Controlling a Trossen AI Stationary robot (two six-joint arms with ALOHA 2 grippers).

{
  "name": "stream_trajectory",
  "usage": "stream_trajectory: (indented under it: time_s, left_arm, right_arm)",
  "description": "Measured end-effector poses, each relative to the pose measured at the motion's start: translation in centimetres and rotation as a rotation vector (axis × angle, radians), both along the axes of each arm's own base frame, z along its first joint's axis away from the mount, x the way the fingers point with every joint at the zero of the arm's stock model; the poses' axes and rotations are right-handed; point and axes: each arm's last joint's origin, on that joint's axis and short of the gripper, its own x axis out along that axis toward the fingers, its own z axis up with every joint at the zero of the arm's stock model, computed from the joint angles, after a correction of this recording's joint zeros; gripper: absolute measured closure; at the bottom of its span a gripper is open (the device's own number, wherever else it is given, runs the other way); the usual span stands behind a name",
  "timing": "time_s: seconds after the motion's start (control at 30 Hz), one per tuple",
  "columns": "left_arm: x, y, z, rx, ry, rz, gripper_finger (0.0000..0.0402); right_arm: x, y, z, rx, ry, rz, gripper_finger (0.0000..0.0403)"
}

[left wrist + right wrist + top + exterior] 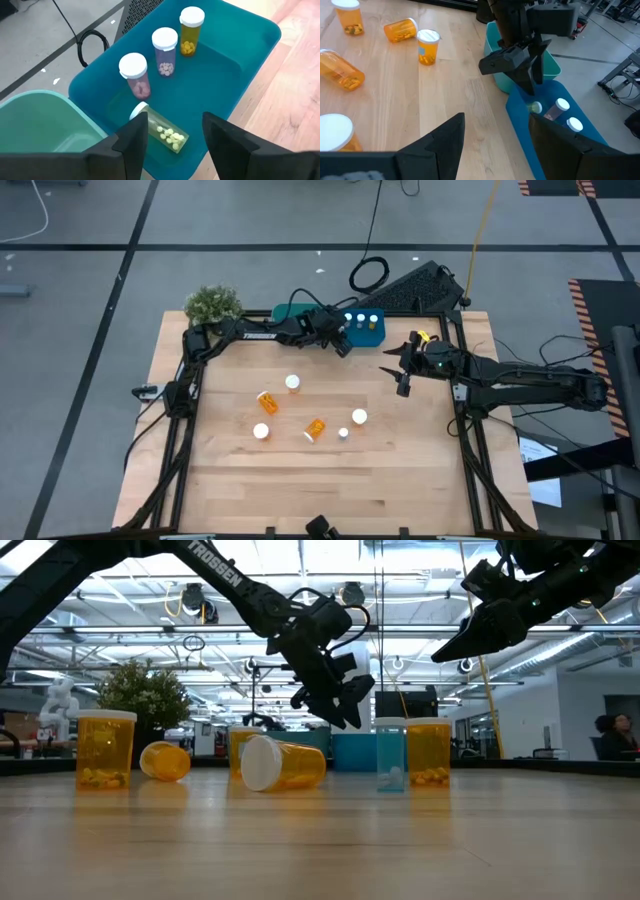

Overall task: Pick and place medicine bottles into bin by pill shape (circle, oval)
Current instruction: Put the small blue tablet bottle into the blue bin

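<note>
Several orange medicine bottles with white caps are on the table's middle: upright ones (292,383) (358,417) (261,431), lying ones (266,401) (314,429), and a slim pale one (343,433). My left gripper (172,145) hangs open over the blue bin (235,60). In that bin, three bottles stand upright (165,50) and one clear bottle (162,131) lies on its side. My right gripper (402,378) hovers open above the table, to the right of the bins, with nothing between its fingers.
A lighter green bin (40,120) stands beside the blue one on its left side in the high view. A potted plant (212,304) is at the far left corner. A black perforated panel and cables lie beyond the far edge. Bare wood lies toward the near edge.
</note>
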Motion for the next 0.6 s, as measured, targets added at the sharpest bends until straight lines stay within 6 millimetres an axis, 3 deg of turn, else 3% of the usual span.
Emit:
stream_trajectory:
  time_s: [0.23, 0.6]
  left_arm:
    - [-0.2, -0.5, 0.8, 0.013, 0.013, -0.016, 0.0215]
    - [-1.9, -4.9, 6.5, 0.060, 0.075, -0.145, 0.0215]
  right_arm:
    - [0.0, 0.0, 0.0, 0.000, 0.000, 0.000, 0.0188]
    - [0.2, 0.6, 0.0, 0.084, -0.029, 0.020, 0.0188]
